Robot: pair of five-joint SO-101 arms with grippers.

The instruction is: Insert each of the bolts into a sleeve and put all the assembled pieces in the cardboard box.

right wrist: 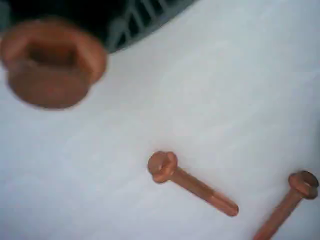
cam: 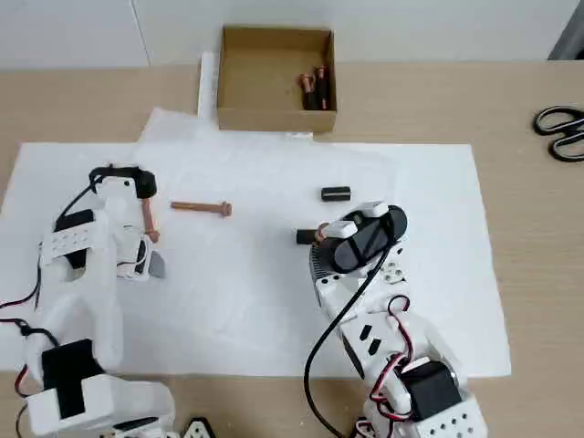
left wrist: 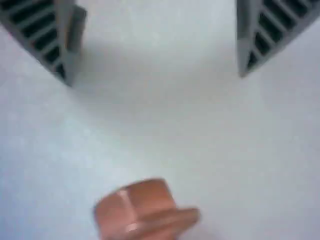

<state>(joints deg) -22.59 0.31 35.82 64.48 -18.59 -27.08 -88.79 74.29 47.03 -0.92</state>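
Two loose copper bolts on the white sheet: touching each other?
Apart. The right wrist view shows bare white sheet between the tip of one copper bolt and the shaft of the second copper bolt.

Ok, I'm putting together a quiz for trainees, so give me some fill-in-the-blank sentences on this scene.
1. The assembled copper-and-black pieces lie inside the brown cardboard ___.
2. The left tool is ___, near a copper bolt head.
3. The black-handled scissors lie off the ___ paper sheet.
Missing words: box; open; white.
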